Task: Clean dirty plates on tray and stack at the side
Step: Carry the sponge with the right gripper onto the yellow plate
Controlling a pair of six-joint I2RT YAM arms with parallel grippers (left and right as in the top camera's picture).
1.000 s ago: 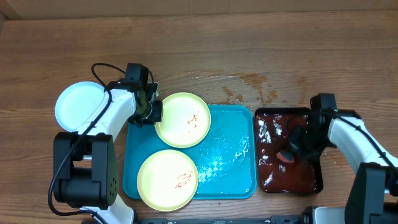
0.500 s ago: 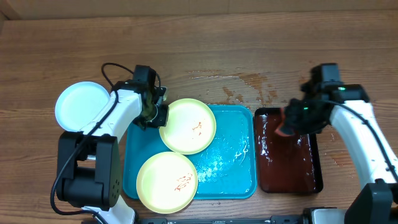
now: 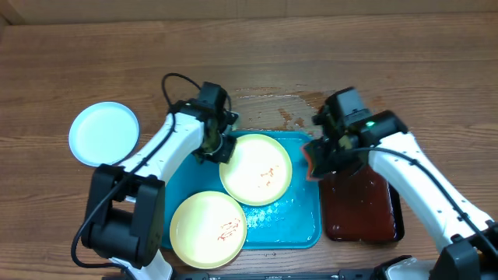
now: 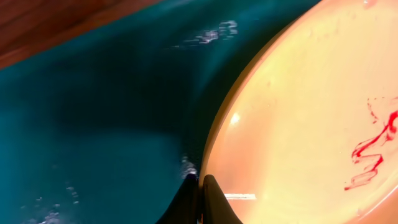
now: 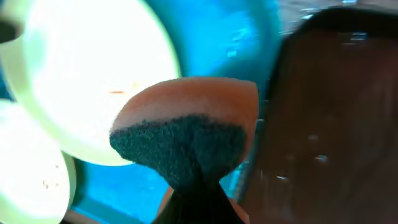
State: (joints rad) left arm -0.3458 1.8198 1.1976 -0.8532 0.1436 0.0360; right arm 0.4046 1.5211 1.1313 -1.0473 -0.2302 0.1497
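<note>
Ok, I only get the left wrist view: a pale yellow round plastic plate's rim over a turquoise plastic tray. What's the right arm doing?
Observer: The right gripper is shut on an orange dark-faced sponge, near the held plate's right rim.
Operator: Other plates?
Observer: A second pale yellow-green round plastic plate lies at the tray's near-left corner.
Operator: And the third?
Observer: A light mint-blue round plate sits on the wooden table, left of the tray.
</note>
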